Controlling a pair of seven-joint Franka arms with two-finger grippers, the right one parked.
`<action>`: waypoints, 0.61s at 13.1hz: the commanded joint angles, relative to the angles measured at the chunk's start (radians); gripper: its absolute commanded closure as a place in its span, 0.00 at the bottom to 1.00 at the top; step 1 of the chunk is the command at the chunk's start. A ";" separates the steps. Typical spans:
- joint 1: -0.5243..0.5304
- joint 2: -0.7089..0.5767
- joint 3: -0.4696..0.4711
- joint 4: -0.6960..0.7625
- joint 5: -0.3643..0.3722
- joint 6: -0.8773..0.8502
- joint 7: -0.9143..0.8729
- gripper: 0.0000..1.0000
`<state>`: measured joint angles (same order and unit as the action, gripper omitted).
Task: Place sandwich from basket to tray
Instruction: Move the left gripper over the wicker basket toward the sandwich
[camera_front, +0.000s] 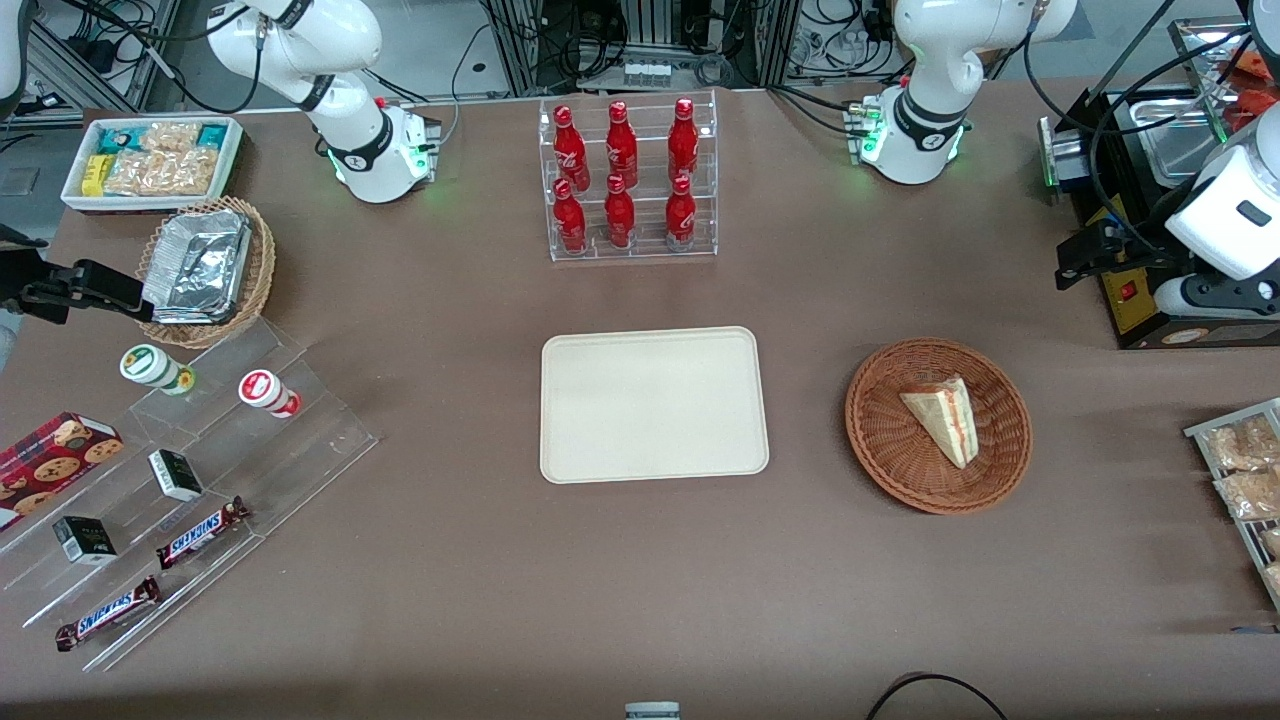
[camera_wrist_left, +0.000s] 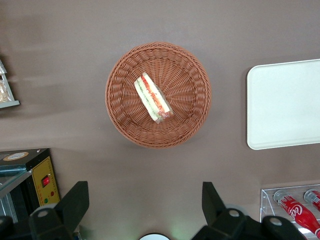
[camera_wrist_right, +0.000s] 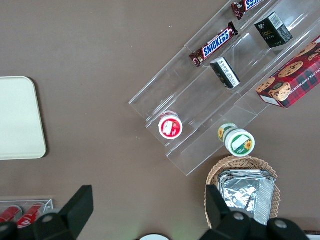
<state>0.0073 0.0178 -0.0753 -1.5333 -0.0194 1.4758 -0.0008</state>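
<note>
- We see the sandwich (camera_front: 945, 418) lying on its side in the round reddish-brown basket (camera_front: 880, 440), roughly at the basket's middle, its layered cut edge showing red, orange and green.
- We hold our gripper (camera_wrist_left: 145, 210) high above the table, nearer the bottle rack than the basket is, with its fingers spread wide and nothing between them.
- We judge the sandwich to be light and soft, its bread easily crushed and its filling likely to slip out if squeezed hard.
- We would take hold across the two broad bread faces near the thick end of the wedge, closing gently rather than pinching the thin tip.
- We note that it seems wrapped in clear film, which could make the surface slippery; we cannot be sure.
- The tray (camera_front: 655, 405) lies bare near the middle of the table, beside the basket and well apart from it, with open table between.
- The rack of red bottles (camera_front: 628, 180) stands at the table's back edge, farther from the front camera than the tray.
- A black appliance (camera_front: 1135, 300) sits at the working arm's end of the table near the basket.
- We judge that nothing stands in the way between basket and tray.
</note>
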 joint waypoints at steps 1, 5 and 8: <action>0.005 0.001 -0.006 -0.004 0.021 0.006 0.009 0.00; 0.008 0.028 -0.006 -0.039 0.018 -0.012 -0.001 0.00; 0.002 0.031 -0.008 -0.166 0.021 0.082 0.002 0.00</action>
<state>0.0071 0.0535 -0.0765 -1.6321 -0.0117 1.5051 -0.0019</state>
